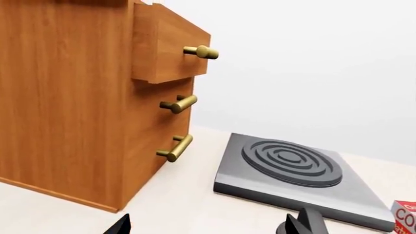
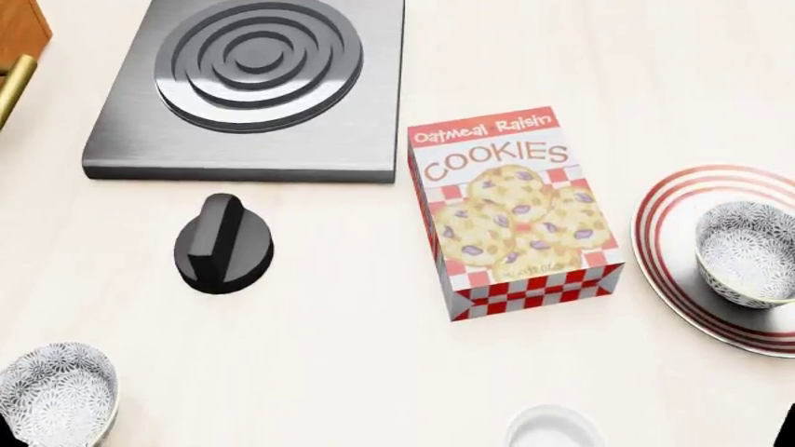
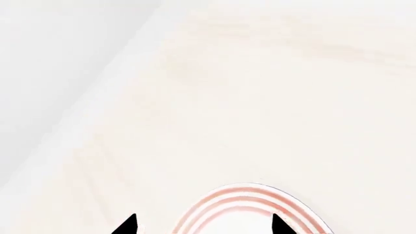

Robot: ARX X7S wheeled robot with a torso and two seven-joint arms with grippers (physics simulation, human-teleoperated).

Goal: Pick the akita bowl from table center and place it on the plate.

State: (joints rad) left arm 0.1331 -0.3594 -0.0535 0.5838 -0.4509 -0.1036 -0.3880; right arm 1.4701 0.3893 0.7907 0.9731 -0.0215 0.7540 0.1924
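A white cup (image 2: 554,430) sits nearest; one akita bowl (image 2: 749,253) rests on the plate (image 2: 665,244) at right, its twin (image 2: 54,393) far left; both grippers' fingertips stand apart, holding nothing; beyond, a cookie box (image 2: 515,209), black knob (image 2: 223,244), hotplate (image 2: 255,84).

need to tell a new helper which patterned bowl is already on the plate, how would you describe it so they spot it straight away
Start at the red-and-white oatmeal raisin cookie box in the middle of the pale table. On the robot's right of it lies the wide white plate with red rings, and the small grey-and-white speckled bowl sits on it. Its twin, the other speckled bowl, stands on bare table at the near left.
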